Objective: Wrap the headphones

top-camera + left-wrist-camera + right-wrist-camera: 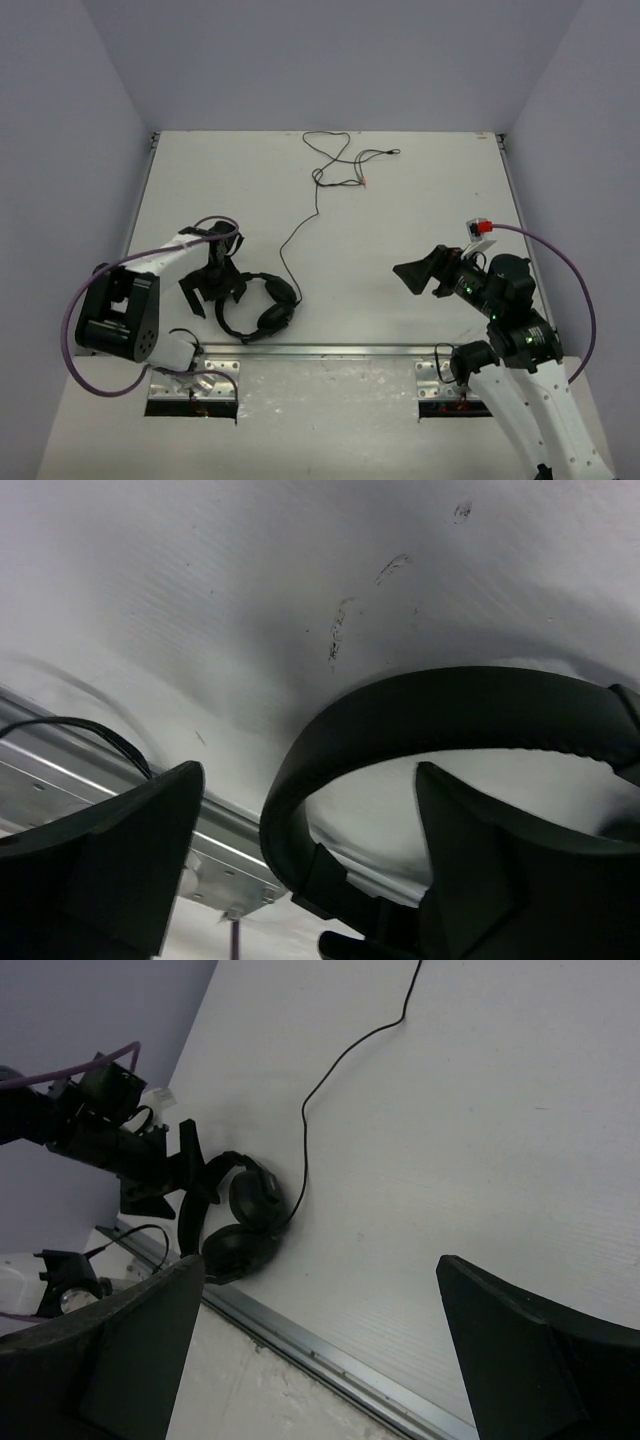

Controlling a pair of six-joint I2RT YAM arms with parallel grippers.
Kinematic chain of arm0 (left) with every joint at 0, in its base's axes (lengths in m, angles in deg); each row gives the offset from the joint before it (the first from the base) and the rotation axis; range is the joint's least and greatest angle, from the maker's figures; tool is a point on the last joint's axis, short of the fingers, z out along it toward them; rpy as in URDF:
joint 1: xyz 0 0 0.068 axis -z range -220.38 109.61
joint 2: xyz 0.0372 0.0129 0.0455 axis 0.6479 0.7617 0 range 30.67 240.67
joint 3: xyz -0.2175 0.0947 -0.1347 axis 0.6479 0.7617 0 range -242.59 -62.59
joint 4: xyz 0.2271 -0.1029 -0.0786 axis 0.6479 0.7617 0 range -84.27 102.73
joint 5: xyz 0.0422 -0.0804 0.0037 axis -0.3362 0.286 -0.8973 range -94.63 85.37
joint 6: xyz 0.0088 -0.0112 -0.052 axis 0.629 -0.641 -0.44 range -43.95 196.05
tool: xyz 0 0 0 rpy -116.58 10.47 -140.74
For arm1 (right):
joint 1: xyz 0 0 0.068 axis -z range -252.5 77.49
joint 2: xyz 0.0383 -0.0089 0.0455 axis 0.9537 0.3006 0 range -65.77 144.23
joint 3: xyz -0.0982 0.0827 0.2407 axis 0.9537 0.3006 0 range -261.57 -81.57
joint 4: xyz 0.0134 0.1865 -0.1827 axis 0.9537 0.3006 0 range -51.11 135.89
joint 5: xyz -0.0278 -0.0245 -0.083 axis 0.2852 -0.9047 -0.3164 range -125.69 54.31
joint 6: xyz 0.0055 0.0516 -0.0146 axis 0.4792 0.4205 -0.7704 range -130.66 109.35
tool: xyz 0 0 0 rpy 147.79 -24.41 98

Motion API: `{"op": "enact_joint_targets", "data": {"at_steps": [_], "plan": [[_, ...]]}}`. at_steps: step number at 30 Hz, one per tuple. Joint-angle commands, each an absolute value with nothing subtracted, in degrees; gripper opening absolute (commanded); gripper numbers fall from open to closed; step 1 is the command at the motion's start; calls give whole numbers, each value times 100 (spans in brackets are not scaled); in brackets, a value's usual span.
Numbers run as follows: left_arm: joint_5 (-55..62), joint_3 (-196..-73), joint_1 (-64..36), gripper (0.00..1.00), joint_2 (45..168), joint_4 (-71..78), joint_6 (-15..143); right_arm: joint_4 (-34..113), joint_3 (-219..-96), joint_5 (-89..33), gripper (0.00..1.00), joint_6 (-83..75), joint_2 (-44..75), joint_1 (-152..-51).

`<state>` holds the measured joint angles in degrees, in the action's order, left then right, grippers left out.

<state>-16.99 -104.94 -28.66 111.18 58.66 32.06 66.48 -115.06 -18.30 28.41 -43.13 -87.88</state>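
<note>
The black headphones (262, 305) lie on the white table near its front left, earcups side by side and headband arching to the left. My left gripper (212, 290) is low over that headband, open. In the left wrist view the band (450, 705) curves between my two fingers (130, 860), which stand wide apart without pinching it. The thin black cable (300, 225) runs from the earcups to loose loops at the far edge (335, 160). My right gripper (420, 272) hangs open above the table's right side with nothing in it; its view shows the headphones (245, 1225) far off.
A metal rail (330, 350) crosses the table's near edge just in front of the headphones. Purple robot cables (570, 270) loop beside each arm. Pale walls close off the left, right and far sides of the table (420, 200).
</note>
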Motion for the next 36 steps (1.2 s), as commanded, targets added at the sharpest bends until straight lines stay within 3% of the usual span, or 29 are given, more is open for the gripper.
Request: {"op": "enact_joint_targets", "data": {"at_steps": [1,4,5,7,9,10,11,12,13,17,24,25,34,36], "plan": [[-1650,-10820,-2808,79,11546,5840,3412,6183,-11497,-1574,99,2723,-4300,-8762],[-1308,-11135,-2686,56,12090,5392,3457,6130,-11453,-1635,99,2626,-4301,-8762],[-1202,-11224,-2615,55,12206,5311,3404,6139,-11453,-1679,99,2608,-4283,-8762],[-1000,-11513,-2405,39,12469,5048,3325,6209,-11461,-1741,99,2530,-4239,-8762],[-1052,-11655,-2106,34,12585,4811,3176,6261,-11461,-1837,99,2415,-4142,-8762],[-1026,-11743,-2061,22,12664,4740,3141,6270,-11461,-1855,99,2354,-4107,-8762],[-982,-11726,-2009,18,12664,4635,3053,6262,-11453,-1881,99,2319,-4020,-8762],[-929,-11683,-1982,5,12586,4408,3035,6244,-11444,-1899,99,2283,-3967,-8762],[-946,-11543,-1956,1,12516,4283,3035,6244,-11435,-1908,99,2214,-3914,-8762],[-1368,-11208,-1947,0,12077,3914,2938,6096,-11339,-1689,99,2125,-3528,-8771],[-1632,-10900,-1947,48,11969,3570,3131,5365,-10952,-1135,99,2467,-3036,-8771],[-1623,-10865,-1938,51,12014,3562,3166,5374,-10986,-1126,99,2468,-2965,-8762],[-1605,-10163,-1289,48,11716,3368,2710,5383,-11136,-1337,99,2389,-2710,-8771],[-1501,-9977,-1226,43,11619,3158,2578,5287,-11101,-1310,99,2397,-2648,-8762]]}}
